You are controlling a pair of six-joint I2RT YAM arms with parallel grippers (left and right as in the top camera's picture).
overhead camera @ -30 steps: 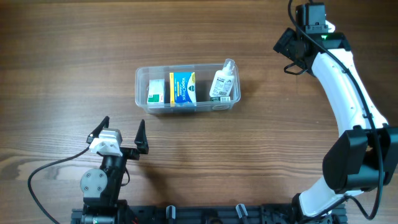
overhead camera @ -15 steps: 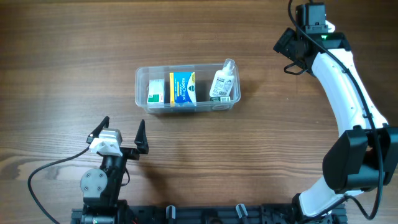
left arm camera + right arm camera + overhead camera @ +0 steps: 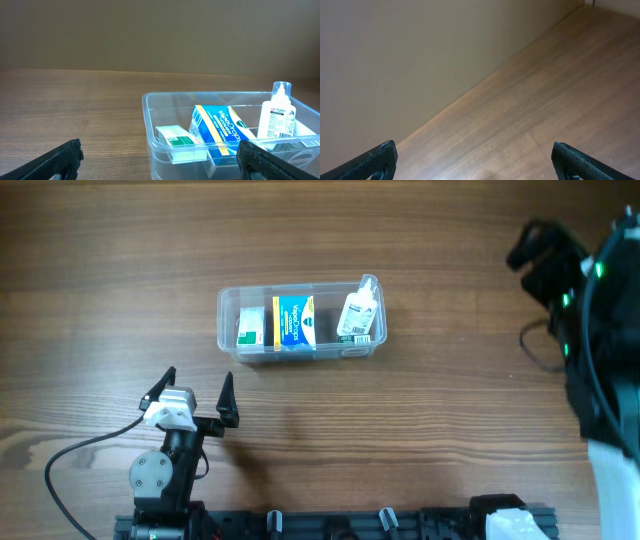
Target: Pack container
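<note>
So the container [image 3: 228,308] is a clear, shallow plastic tub with rounded corners, sitting flat on the wooden table [image 3: 450,410] a bit left of the middle in the overhead view, long side running left to right. Inside it, at the left end, there's a small green-and-white box [image 3: 250,327]. Right next to that is a bigger blue-and-yellow box [image 3: 294,322] that leans a bit in the left wrist view. A white squeeze bottle [image 3: 359,312] with a printed label sits at the right end, its clear cap poking up by the tub's far right corner. All three are inside the walls (the bottle looks upright from the left wrist camera, though from overhead it's harder to judge). Moving out from the container, the left gripper [image 3: 199,375] is on the near side of it, toward its left end and well apart from it. It points at the tub, its two black fingers are spread wide and there's nothing between them. From its own camera the tub fills only the right part of the gap between the fingertips. A black cable [image 3: 80,455] loops off to the left of that arm's base. The right gripper [image 3: 472,155] is way off to the right of the container, and in the overhead view its arm is a big blurry shape. Its wrist camera shows the fingertips far apart at the bottom corners, holding nothing, with only wood grain and a beige wall [image 3: 395,60] ahead.
</note>
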